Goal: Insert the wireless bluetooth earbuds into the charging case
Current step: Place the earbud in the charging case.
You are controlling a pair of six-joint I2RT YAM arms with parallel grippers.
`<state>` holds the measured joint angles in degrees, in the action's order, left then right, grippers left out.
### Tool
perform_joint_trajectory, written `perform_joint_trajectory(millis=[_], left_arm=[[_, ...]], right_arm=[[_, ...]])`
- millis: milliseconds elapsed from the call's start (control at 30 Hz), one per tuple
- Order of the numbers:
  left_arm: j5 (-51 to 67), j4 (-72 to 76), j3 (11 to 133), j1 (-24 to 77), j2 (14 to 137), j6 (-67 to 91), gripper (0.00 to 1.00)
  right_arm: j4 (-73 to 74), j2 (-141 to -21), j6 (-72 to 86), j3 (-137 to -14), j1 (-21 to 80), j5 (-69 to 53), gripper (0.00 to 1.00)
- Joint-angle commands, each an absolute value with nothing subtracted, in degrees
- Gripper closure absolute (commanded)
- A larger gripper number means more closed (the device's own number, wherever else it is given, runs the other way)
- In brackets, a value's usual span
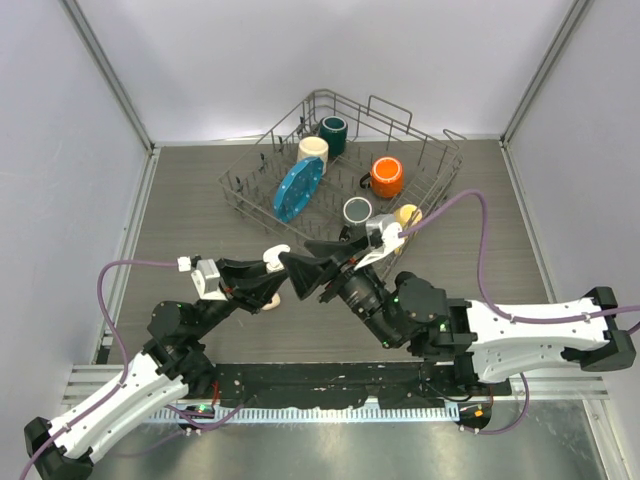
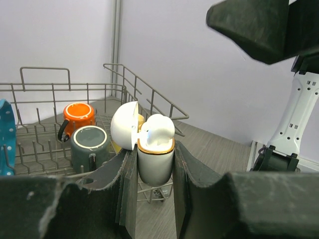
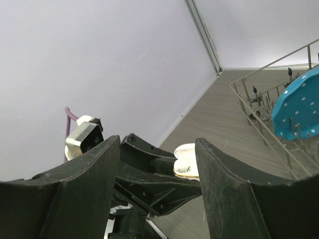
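Observation:
The charging case (image 2: 155, 164) is white with a gold rim, and its lid (image 2: 124, 125) is swung open to the left. My left gripper (image 2: 155, 158) is shut on the case body and holds it above the table. A white earbud (image 2: 158, 130) sits in the case's mouth, its rounded top above the rim. From above, the case (image 1: 276, 251) shows at the left gripper (image 1: 278, 276). My right gripper (image 1: 297, 256) faces it closely. In the right wrist view the right gripper (image 3: 157, 144) is open and empty, with the case (image 3: 186, 161) just beyond its fingers.
A wire dish rack (image 1: 447, 172) stands behind the grippers. It holds an orange mug (image 1: 386, 176), a grey mug (image 1: 357, 210), a dark teal mug (image 1: 334, 133), a cream mug (image 1: 313, 150) and a blue plate (image 1: 298, 187). White walls enclose the table.

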<state>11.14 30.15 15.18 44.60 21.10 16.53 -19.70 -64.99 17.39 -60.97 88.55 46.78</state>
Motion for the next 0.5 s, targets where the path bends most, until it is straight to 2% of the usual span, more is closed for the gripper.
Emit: perform_joint_trajectory(millis=[0, 133, 167, 233, 467], left_arm=[[11.6, 32.7, 17.4, 44.47, 21.36, 16.87, 1.0], [12.04, 32.7, 17.84, 44.47, 22.06, 17.05, 1.0], [12.13, 32.7, 17.93, 44.56, 22.15, 17.14, 1.0], [12.3, 32.78, 18.19, 44.47, 22.59, 17.14, 1.0], [12.74, 33.57, 18.19, 44.56, 23.2, 17.49, 1.0]], right_arm=[[-21.1, -62.32, 16.17, -63.28, 88.86, 47.28, 0.34], [-12.59, -63.1, 16.61, -66.0, 88.68, 47.46, 0.48], [-10.83, -63.54, 16.87, -67.48, 88.68, 46.68, 0.63], [-6.43, -64.86, 17.57, -69.33, 88.68, 42.91, 0.73], [5.0, -69.78, 20.74, -74.97, 88.33, 39.73, 0.95]])
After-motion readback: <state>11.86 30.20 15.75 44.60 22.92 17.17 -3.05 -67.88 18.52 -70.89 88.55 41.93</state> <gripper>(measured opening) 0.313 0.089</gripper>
